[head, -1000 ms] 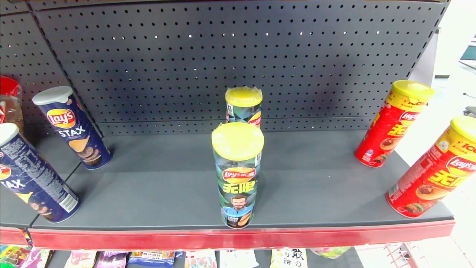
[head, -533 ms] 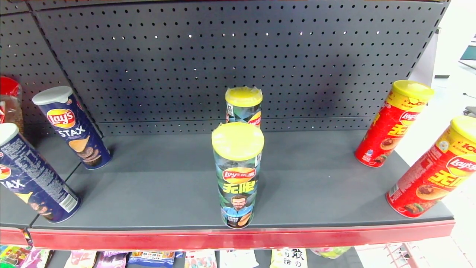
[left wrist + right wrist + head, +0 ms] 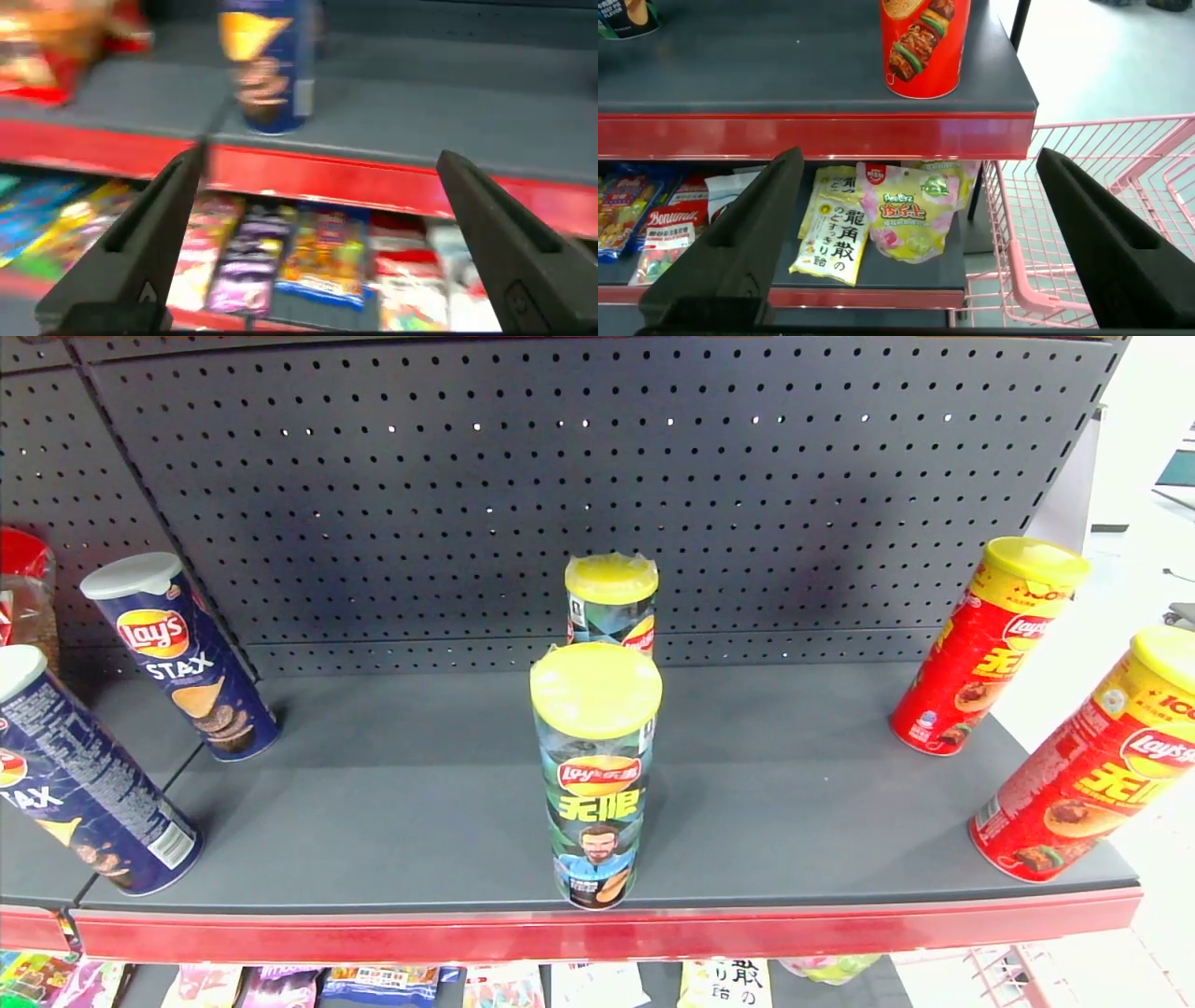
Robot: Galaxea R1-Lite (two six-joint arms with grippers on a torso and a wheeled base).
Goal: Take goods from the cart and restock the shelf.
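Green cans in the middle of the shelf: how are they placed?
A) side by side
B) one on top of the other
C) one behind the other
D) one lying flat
C: the front can stands upright near the red edge of the shelf, and the rear can stands straight behind it, close to the pegboard.

shelf point(image 3: 794, 803): matt dark grey, smooth, looks like painted metal
back panel point(image 3: 560, 476): matt grey perforated sheet metal
edge strip point(image 3: 747, 929): glossy red, smooth
green can point(image 3: 597, 803): glossy printed wrap, yellow plastic lid
snack bags point(image 3: 906, 215): shiny film
cart point(image 3: 1036, 303): pink coated wire
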